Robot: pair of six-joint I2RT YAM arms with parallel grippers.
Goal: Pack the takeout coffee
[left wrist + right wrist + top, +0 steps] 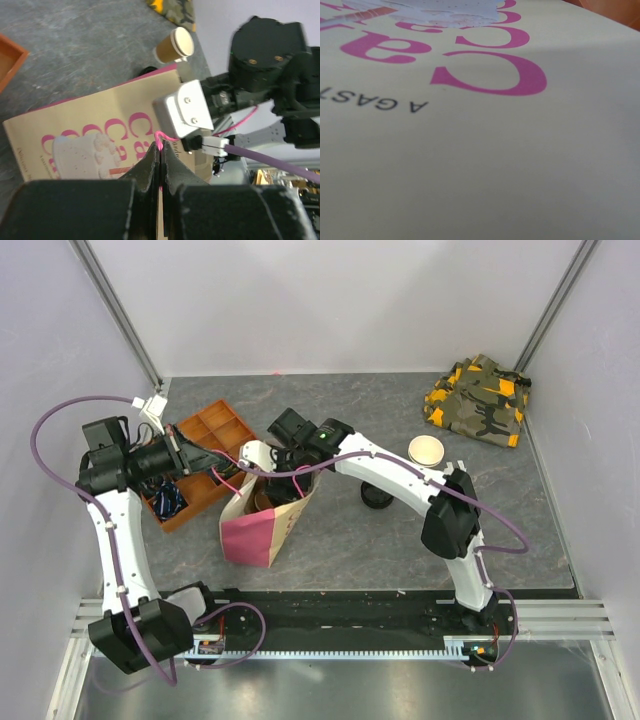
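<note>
The paper bag (255, 532) stood mid-frame, left jaws clenched on its pink handle (160, 136); right jaws sat inside it, grip untellable, coffee hidden.

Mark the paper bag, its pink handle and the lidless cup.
paper bag (250, 538): top external view, pink side panel.
pink handle (159, 136): left wrist view, top of the pinched loop.
lidless cup (426, 450): top external view, white inside.

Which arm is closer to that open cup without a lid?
Right. Its forearm passes just beside the lidless cup; the left arm is beyond the paper bag, by the orange tray.
</note>
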